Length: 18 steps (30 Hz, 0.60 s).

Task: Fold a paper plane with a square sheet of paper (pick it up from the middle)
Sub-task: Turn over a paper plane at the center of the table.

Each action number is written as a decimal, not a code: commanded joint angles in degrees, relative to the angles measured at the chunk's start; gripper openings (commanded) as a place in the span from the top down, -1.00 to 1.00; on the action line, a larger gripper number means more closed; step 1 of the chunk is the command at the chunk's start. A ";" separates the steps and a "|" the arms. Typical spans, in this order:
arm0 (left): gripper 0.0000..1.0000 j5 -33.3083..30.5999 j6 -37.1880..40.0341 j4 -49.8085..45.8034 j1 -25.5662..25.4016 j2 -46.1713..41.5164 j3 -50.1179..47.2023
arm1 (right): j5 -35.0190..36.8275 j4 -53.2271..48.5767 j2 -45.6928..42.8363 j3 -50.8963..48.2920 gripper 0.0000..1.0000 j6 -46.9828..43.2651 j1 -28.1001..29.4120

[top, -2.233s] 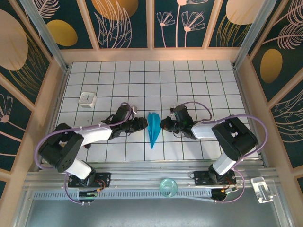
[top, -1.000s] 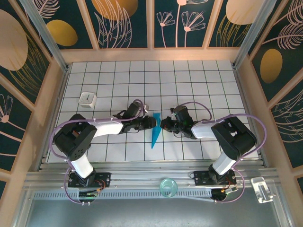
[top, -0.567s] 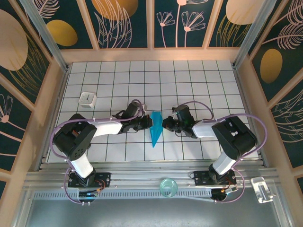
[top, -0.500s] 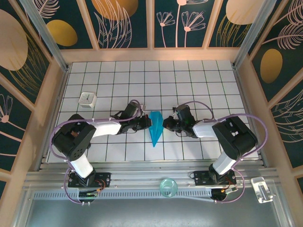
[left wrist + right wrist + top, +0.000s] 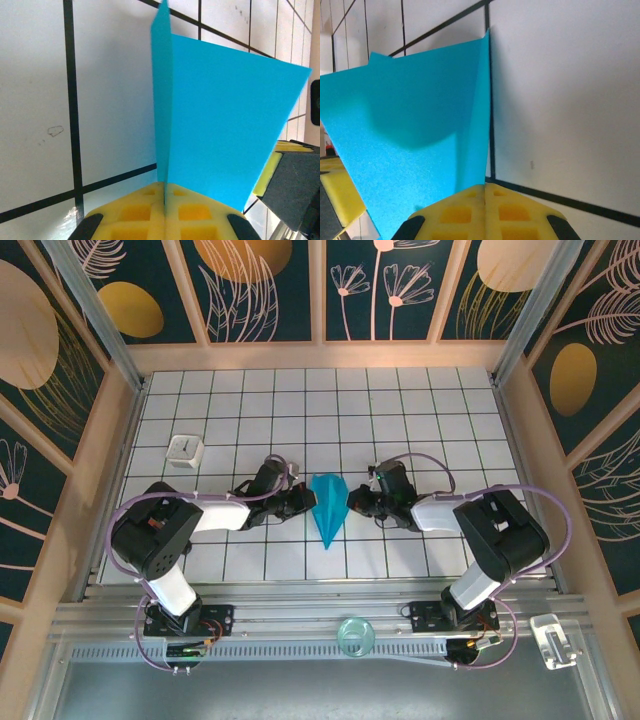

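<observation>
And here's the paper plane (image 5: 327, 508) over the middle of the counter (image 5: 400, 410), right between the two arms, broad end far, point aimed near. The left gripper (image 5: 311, 502) has its jaws clenched on the plane's left flap, and the right gripper (image 5: 349, 502) is pinching the right flap just the same. In each wrist view the yellow pads sit flat together with a thin blue edge running straight into the seam. My read: this is wing shaping, spreading the flaps out from the centre crease. Done well, both sides pull evenly and gently, low and level, so the crease runs true and the thin paper neither tears nor twists at the pinch. Room looks generous, with bare grid on the far side and out to left and right, and the white cube (image 5: 185, 450) well apart at far left. The tight edge is the near one, where the arm bases stand behind the plane's point.
</observation>
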 commanded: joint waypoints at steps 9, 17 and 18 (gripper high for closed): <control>0.81 -0.95 -2.40 3.46 0.51 2.86 -0.52 | 0.14 0.05 1.24 0.50 1.00 -1.39 -1.43; 0.50 0.86 -2.35 3.43 0.56 1.22 -0.25 | -0.21 -0.21 0.08 0.45 0.75 -1.49 -1.54; 0.47 1.06 -2.22 3.27 0.56 0.96 -0.21 | -0.21 -0.30 0.01 0.44 0.72 -1.49 -1.56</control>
